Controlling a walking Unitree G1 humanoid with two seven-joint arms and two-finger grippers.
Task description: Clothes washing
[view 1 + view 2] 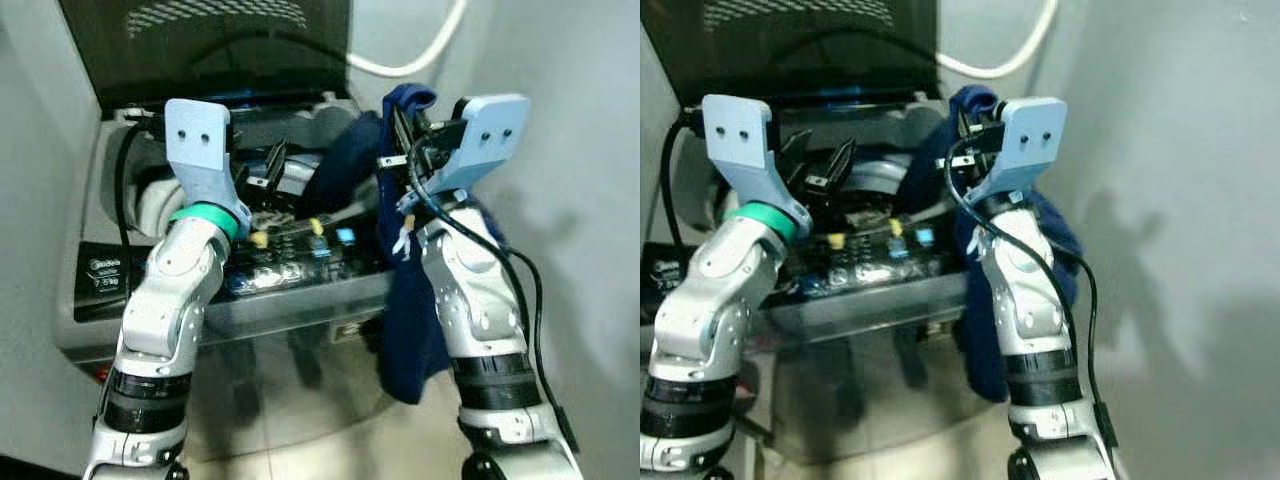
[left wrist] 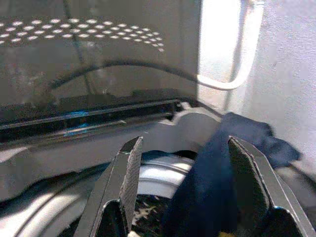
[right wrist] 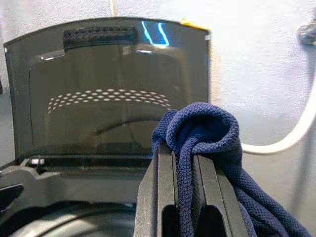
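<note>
Above the washing machine's [image 1: 300, 310] open top, the right gripper [image 3: 185, 173] pinches a fold of the navy garment [image 1: 410, 330], whose bulk hangs outside the front edge. If released now, its weight would likely drag it to the floor. The left gripper [image 2: 187, 187], fingers spread, hovers over the drum [image 2: 158, 173] and could snag the cloth.
</note>
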